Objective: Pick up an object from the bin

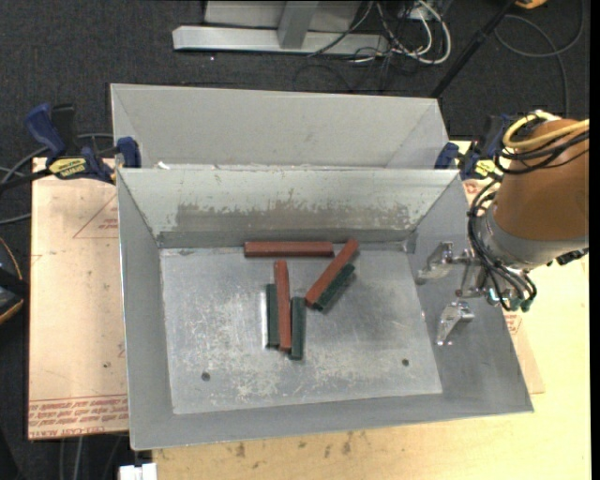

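1. A grey metal bin (281, 384) is sitting with dark carpeted floor (56, 56) showing behind it, where cables (412, 28) are trailing.
2. The bin's flat bottom is showing scratches and dull wear.
3. 6 short bars are lying near the middle of the bottom.
4. A crosswise red-brown bar (289, 249) is lying at the foot of the back wall.
5. A slanted red-brown bar (336, 267) and a slanted green bar (335, 289) are lying side by side, touching, nearest the hand.
6. A lengthwise red-brown bar (282, 300) is lying between a left green bar (272, 319) and a right green bar (297, 330).
7. The hand (448, 295) is hanging at the bin's right side, apart from the bars, fingers spread and gripping nothing.
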Controlling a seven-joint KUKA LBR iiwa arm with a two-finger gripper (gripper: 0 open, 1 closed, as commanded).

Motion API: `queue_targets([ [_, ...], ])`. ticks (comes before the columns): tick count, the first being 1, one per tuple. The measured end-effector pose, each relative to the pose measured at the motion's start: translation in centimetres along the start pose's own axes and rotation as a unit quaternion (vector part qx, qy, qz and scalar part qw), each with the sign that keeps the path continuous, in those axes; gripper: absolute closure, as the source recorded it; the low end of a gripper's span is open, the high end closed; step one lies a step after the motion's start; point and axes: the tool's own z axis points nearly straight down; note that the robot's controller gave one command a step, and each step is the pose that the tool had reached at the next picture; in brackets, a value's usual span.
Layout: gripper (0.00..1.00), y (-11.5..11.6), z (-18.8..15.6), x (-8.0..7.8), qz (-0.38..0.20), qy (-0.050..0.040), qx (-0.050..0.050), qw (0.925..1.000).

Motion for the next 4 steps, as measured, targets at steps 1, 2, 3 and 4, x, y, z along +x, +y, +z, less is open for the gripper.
queue_targets([
  [1, 0.0, 0.0, -0.3, -0.2, -0.001, -0.0035, 0.001, 1.0],
  [2, 0.0, 1.3, -0.6, -2.0, -0.024, -0.0022, 0.002, 0.9997],
  [3, 0.0, 3.6, 3.8, -3.4, -0.056, -0.0082, 0.001, 0.9984],
  [4, 0.0, 5.9, 6.7, -6.6, -0.07, -0.0026, 0.0, 0.9975],
])
